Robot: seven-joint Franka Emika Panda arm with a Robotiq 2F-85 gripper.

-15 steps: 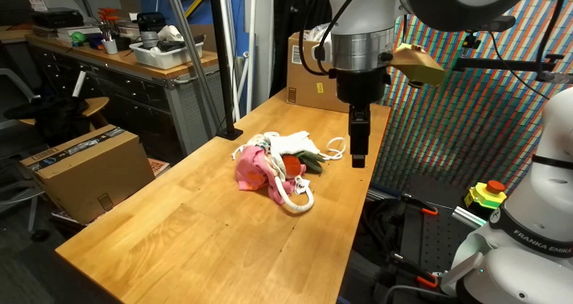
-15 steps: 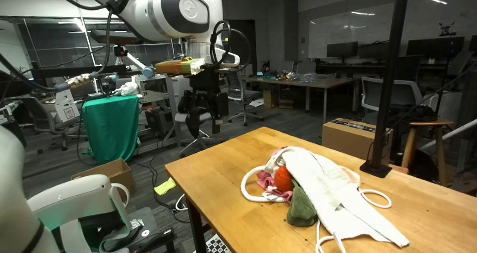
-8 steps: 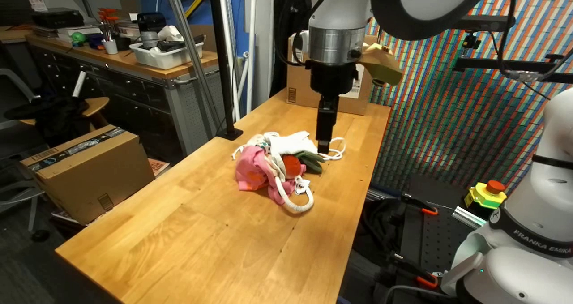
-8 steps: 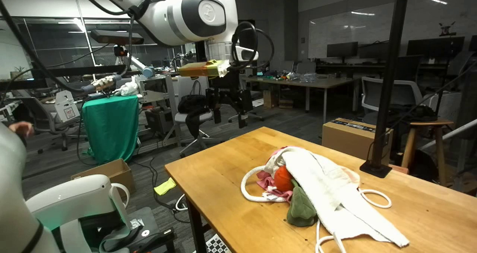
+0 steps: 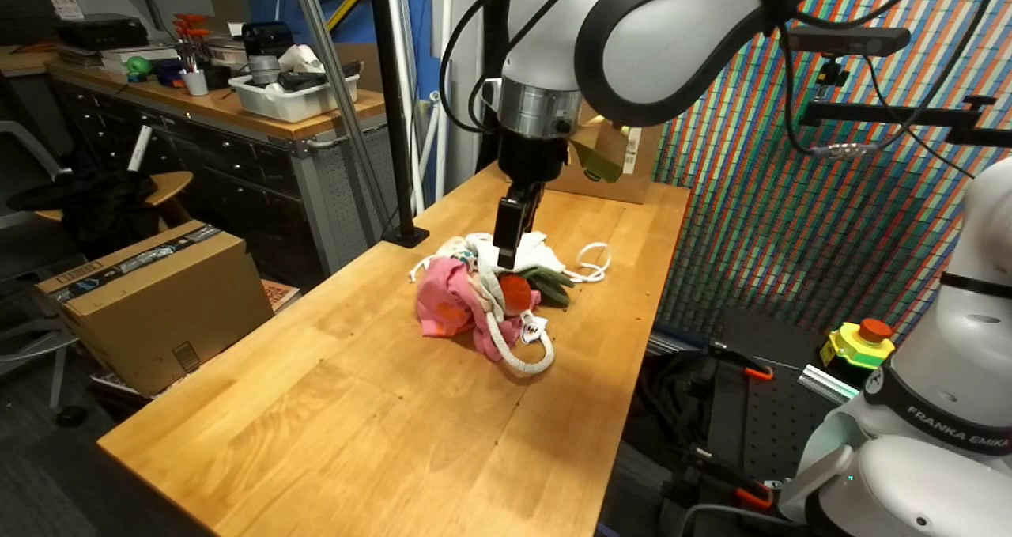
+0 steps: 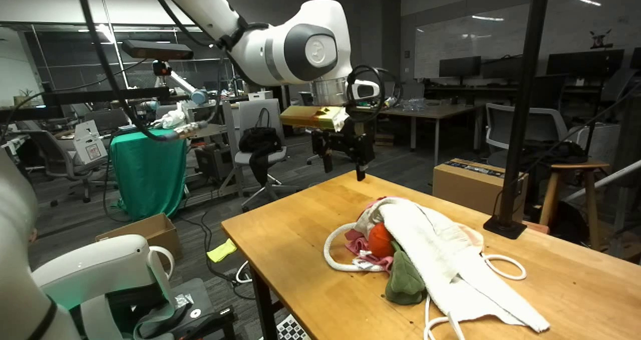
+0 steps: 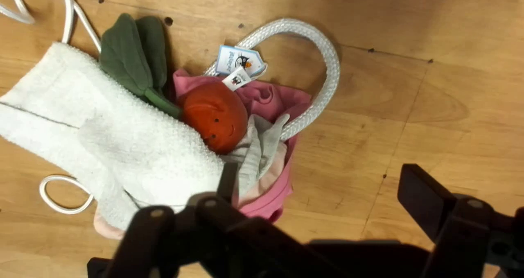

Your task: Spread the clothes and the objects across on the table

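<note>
Left to right in the wrist view, white terry towel (image 7: pixel 135 143), smiling red plush (image 7: pixel 217 116), pink cloth (image 7: pixel 278 98) and braided white rope (image 7: pixel 332 71) lie heaped between the long edges of the bench (image 5: pixel 356 442). The gripper (image 7: pixel 321 188) hangs above, spread and empty. Approach seems in hand; next, descend and draw one piece outward.

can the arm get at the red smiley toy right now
Probably yes: the open, empty gripper hangs above the table, and in the wrist view the red toy shows its face uncovered. The white cloth along one side might get caught, though.
</note>
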